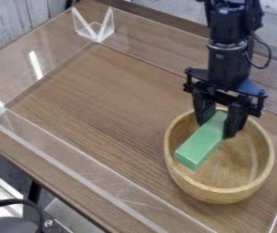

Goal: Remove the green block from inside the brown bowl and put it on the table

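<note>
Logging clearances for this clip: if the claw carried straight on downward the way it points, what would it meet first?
Probably the inside of the brown bowl, with the green block at the claw touching down first; the height is hard to judge.

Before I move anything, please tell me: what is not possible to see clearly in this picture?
- Upper end of the green block: camera view, covered by the end effector.
- The fingertips' exact contact with the block: camera view, dark and too small.
- Underside of the brown bowl: camera view, hidden by its own wall.
- Top of the arm: cut off by the upper edge.
</note>
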### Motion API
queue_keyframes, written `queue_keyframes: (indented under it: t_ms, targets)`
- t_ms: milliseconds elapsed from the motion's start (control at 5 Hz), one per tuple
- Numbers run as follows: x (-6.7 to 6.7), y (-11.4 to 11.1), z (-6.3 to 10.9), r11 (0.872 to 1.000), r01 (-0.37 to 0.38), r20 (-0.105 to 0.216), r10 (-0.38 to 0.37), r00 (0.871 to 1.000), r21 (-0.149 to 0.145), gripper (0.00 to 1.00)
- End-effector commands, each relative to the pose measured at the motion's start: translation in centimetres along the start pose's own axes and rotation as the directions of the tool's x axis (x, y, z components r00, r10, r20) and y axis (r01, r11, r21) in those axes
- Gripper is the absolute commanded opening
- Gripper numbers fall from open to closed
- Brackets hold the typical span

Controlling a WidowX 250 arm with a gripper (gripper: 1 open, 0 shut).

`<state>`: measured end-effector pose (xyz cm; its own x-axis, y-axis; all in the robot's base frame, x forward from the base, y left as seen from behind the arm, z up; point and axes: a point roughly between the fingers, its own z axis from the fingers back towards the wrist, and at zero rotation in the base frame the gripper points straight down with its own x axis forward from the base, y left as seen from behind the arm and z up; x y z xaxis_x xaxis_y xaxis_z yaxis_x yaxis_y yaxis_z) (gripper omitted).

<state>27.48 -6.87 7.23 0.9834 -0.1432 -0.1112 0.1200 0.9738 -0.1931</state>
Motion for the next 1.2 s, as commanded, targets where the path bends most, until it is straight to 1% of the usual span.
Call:
queue_keyframes:
  t_ms: [0,200,600,1000]
  targets:
    - [1.1,-0.4,2.4,1.0,0.021,0.116,-0.021,0.993,-0.002,0.0]
    - [1.3,-0.5,2.1,0.999,0.032,0.136,-0.031,0.99,-0.002,0.0]
    - [1.9,-0.9,2.2,1.0,0.027,0.13,-0.026,0.991,-0.006,0.0]
    - [2.4,-0.5,2.6,0.998,0.051,0.148,-0.044,0.988,-0.044,0.0]
